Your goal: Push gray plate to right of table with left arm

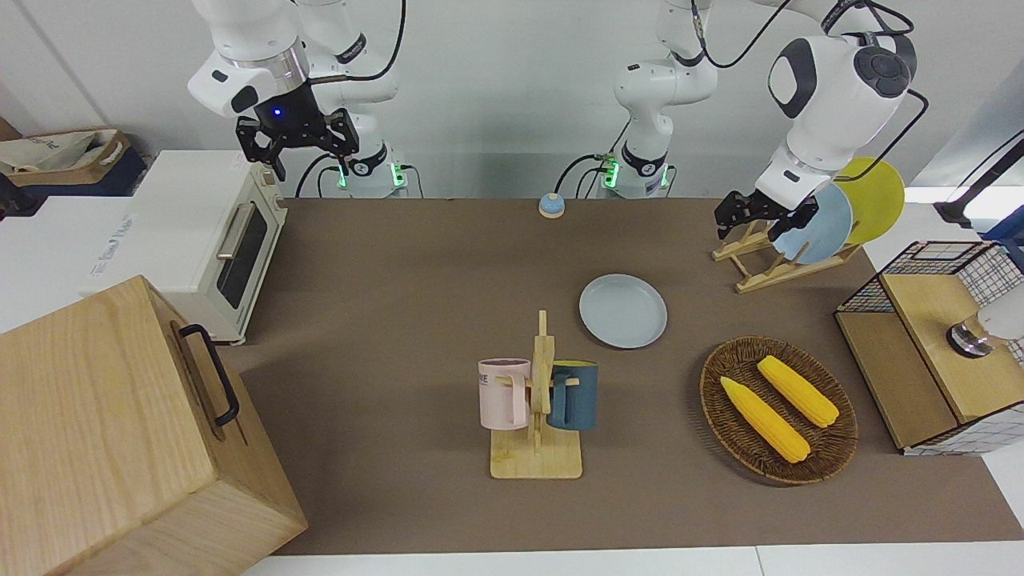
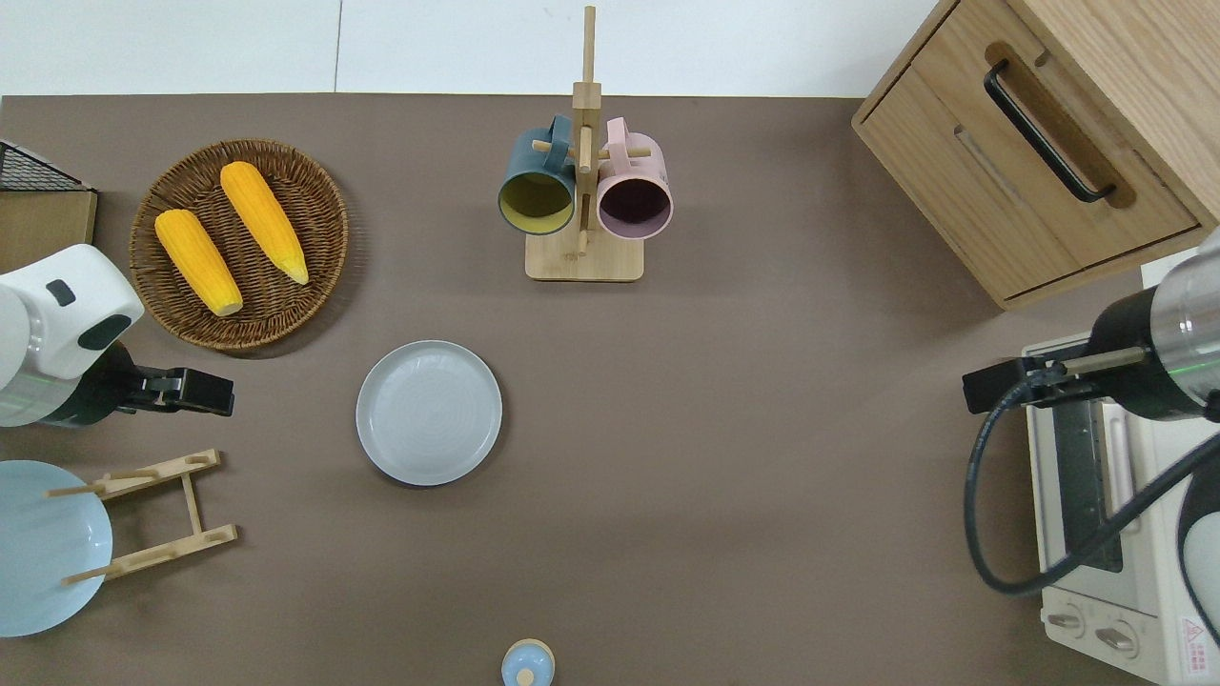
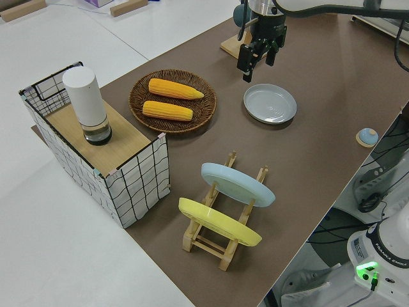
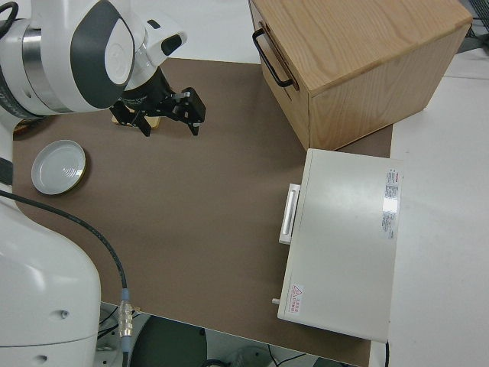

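On the table (image 2: 724, 400), gray plate (image 2: 429, 413) untouched, left tool (image 2: 195, 393) beside it

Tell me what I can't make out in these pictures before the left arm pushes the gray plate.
- Sky-blue plate: overhead view, cut off by the picture's edge and partly hidden by the wooden rack.
- Yellow plate: front view, partly hidden by the left arm; absent from the overhead view.
- Toaster oven: overhead view, partly hidden by the right arm and cable.
- Gray plate: fully visible, untouched.
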Controlling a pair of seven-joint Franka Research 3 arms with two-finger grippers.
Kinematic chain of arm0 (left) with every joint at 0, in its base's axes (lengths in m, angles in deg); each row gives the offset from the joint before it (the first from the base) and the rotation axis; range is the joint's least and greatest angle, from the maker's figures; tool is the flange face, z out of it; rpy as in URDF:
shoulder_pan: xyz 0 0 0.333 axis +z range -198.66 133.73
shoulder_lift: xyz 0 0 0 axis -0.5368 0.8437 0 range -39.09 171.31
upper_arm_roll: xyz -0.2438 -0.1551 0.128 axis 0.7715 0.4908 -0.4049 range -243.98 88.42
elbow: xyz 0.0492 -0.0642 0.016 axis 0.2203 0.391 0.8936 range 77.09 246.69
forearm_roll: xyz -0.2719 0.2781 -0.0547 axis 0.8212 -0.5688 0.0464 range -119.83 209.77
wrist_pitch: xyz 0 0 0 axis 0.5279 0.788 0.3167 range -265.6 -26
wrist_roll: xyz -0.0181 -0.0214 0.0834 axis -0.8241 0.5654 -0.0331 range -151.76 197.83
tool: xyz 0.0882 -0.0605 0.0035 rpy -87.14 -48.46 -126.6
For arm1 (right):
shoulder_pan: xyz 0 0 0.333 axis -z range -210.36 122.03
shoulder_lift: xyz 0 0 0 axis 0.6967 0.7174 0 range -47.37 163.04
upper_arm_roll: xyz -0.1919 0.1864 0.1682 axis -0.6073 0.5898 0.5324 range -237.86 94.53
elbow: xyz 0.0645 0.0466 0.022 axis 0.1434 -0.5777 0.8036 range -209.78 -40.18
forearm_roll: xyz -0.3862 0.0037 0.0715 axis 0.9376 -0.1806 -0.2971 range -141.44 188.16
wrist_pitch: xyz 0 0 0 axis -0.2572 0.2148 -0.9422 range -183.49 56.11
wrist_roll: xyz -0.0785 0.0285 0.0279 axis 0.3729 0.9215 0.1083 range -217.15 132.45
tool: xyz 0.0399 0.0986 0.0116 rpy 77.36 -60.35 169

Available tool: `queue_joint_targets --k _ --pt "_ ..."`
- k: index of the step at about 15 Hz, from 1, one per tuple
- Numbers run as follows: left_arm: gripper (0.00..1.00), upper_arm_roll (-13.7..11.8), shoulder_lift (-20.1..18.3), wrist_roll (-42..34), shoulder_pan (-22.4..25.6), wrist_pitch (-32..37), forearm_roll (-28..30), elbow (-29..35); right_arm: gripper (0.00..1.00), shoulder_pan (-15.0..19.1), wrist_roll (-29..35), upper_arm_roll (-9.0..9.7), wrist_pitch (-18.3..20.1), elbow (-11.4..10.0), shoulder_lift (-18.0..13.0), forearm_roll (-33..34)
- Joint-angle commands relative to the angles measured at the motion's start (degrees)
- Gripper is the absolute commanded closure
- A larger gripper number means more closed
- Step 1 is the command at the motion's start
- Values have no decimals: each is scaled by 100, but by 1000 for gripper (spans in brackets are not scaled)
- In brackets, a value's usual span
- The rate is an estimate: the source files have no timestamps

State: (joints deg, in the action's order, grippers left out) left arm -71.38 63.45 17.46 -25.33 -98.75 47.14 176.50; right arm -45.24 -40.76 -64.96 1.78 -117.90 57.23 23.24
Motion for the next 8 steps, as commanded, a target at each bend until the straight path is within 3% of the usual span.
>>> queue_joint_targets --k 1,8 --pt "5 -16 -50 -49 -10 30 74 76 17 116 8 85 69 22 -36 -59" --pt "5 19 -67 4 -10 30 65 85 17 116 -1 76 69 22 -36 -59"
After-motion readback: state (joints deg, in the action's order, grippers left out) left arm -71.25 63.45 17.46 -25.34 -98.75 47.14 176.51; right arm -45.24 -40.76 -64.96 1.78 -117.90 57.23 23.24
